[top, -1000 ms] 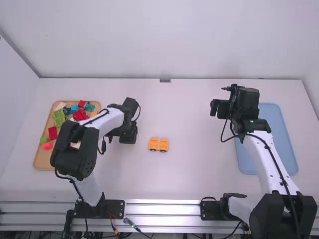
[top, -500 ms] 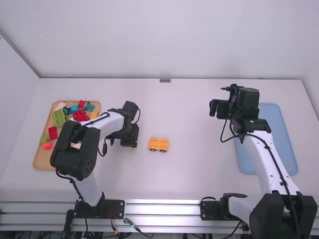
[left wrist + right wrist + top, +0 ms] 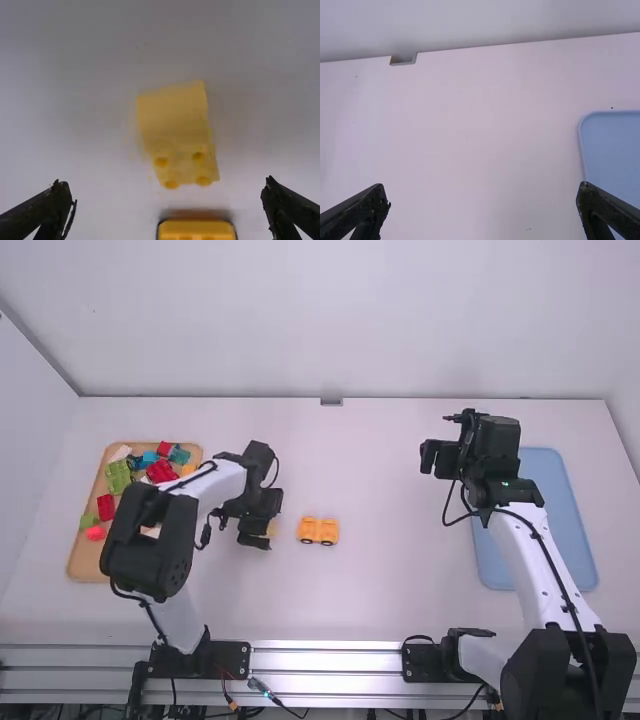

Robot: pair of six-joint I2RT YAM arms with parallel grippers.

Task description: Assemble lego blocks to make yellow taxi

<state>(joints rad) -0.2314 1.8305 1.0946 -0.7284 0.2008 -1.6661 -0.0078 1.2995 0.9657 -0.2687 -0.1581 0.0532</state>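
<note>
Left of the table's middle, my left gripper (image 3: 256, 539) hangs low beside a pale yellow block (image 3: 272, 528). A short way to its right stands the yellow car-like piece (image 3: 319, 531) on dark wheels. In the left wrist view my left gripper (image 3: 166, 184) is open wide, the blurred yellow block (image 3: 175, 117) with several studs lying ahead between the lines of its fingers; the yellow car's end (image 3: 197, 230) shows at the bottom edge. My right gripper (image 3: 432, 457) is over the right part of the table; in its wrist view the right gripper (image 3: 481, 186) stands open, holding nothing.
A wooden tray (image 3: 82, 565) with red, green, blue, white and yellow blocks lies at the left, partly behind the left arm. At the right, a blue tray (image 3: 560, 520) lies beside the right arm. The back wall (image 3: 330, 320) rises behind the table's far edge.
My left gripper has moved a little toward the table's near edge, and the pale yellow block now shows beside it. The right arm has barely moved; the car has stayed put.
</note>
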